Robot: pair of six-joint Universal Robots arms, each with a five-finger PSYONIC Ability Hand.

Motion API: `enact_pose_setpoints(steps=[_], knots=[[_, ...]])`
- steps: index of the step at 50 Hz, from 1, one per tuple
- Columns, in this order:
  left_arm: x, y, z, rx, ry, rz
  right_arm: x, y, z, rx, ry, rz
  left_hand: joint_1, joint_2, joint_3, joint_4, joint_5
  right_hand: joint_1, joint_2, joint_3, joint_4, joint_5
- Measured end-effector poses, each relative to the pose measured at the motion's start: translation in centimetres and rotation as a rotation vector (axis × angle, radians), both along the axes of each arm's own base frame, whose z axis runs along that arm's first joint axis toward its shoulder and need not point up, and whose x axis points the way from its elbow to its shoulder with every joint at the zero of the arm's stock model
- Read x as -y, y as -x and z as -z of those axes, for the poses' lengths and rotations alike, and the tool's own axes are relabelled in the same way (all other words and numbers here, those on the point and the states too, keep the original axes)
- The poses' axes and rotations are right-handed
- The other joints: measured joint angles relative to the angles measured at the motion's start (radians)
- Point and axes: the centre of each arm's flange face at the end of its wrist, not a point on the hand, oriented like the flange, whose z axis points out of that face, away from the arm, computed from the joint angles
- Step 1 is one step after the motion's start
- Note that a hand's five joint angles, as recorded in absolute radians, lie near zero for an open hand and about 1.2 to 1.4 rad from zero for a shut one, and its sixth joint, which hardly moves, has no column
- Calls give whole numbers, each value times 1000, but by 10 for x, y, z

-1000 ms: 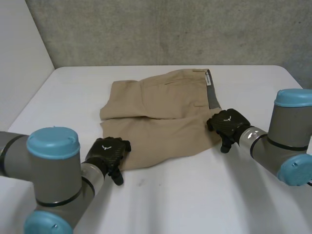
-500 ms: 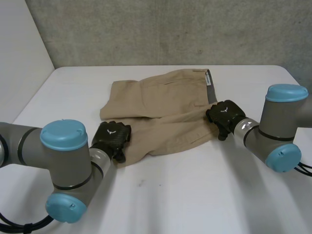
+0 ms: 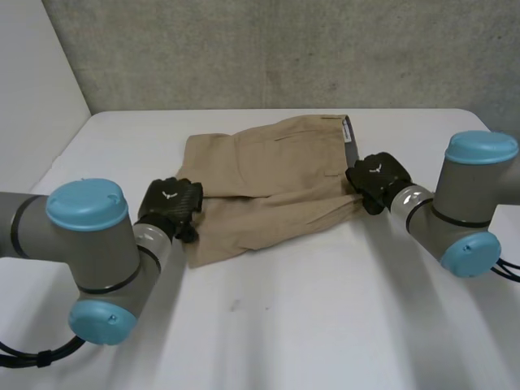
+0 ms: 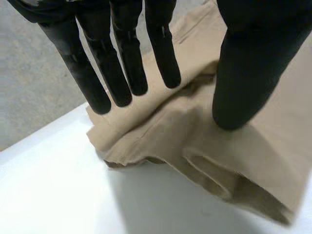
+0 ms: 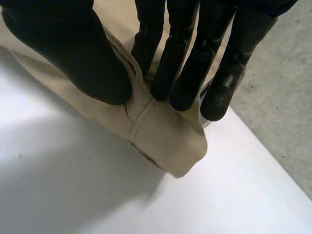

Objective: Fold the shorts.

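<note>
Shorts: the khaki shorts [image 3: 268, 175] lie in the middle of the surface [image 3: 325, 317], toward its far side. The waistband [image 5: 165, 131] is at the robot's right and the leg openings are at its left.
Left hand: the left hand [image 3: 169, 205] is at the hem of the near leg. Its straight fingers [image 4: 124, 58] and thumb are apart over the cloth.
Right hand: the right hand [image 3: 375, 175] is at the near corner of the waistband. Its fingers [image 5: 170, 68] and thumb squeeze that corner between them.
Done: only the waistband end of the near half is taken. The near edge runs wrinkled between the two hands, so I judge the first fold as only begun.
Left to do: to carry the near leg over the far leg, lay it flat, and probably fold once more across.
Surface: white, smooth and matte.
Room: a rough grey concrete wall [image 3: 284, 49] stands behind, with a plain white panel [image 3: 32, 81] at the robot's left.
</note>
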Motion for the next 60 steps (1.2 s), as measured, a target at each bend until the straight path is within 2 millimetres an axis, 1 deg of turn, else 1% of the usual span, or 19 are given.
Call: enact_pose_setpoints(steps=[2,5,6,8,10,13,14,15,18,19,27,30,34,41,45,54,60], knots=[[-2,-1,-5,-6,9,-1,-4,0,-7,10,2,2,-39,-65,-63,-66,-69,0,0,0,0,1],[-4,-2,-10,-10,16,-1,-5,1,-9,13,2,3,-39,-65,-63,-66,-69,0,0,0,0,1],[-7,-4,-14,-14,21,-1,-11,2,-19,32,0,9,-76,-112,-113,-113,-117,0,0,0,0,2],[-12,-6,-19,-17,22,-1,-17,4,-27,54,-13,17,-123,-158,-161,-159,-165,0,0,0,0,3],[-16,-8,-19,-14,14,-1,-21,5,-30,63,-27,23,-146,-180,-180,-181,-189,0,0,0,0,4],[-29,-12,-18,-3,-13,3,-27,7,-33,79,-75,39,-147,-180,-181,-182,-190,0,0,0,0,4],[-29,-12,-18,-3,-13,3,-27,7,-33,79,-75,39,-147,-180,-181,-182,-190,0,0,0,0,4],[-37,-15,-17,6,-34,6,-31,9,-34,88,-108,52,-147,-180,-181,-182,-190,0,0,0,1,4],[-49,-17,-16,15,-66,14,-33,11,-34,101,-145,73,-139,-173,-176,-174,-177,0,0,0,1,4],[-57,-17,-15,18,-88,21,-34,12,-34,108,-162,87,-132,-165,-171,-164,-163,0,0,0,1,4],[-97,-10,-6,2,-224,71,-34,14,-34,131,-191,120,-91,-125,-130,-124,-124,0,0,0,1,4],[-104,-8,-2,-3,-250,73,-35,14,-34,133,-191,120,-91,-125,-130,-124,-124,0,0,0,1,4],[-101,-6,4,-4,-250,52,-36,14,-35,132,-193,117,-95,-131,-133,-133,-139,0,0,0,1,4],[-78,-5,14,-13,-197,-17,-41,15,-35,130,-200,112,-94,-129,-132,-132,-136,0,0,0,1,4],[-70,-5,19,-12,-186,-38,-45,16,-38,131,-199,109,-94,-129,-132,-132,-136,0,0,0,1,4],[-59,-6,28,-12,-184,-59,-49,17,-43,135,-193,104,-94,-129,-132,-132,-136,0,0,0,1,4],[-51,-5,31,-18,-178,-66,-50,17,-42,135,-195,102,-73,-111,-113,-113,-114,0,0,0,1,4]])
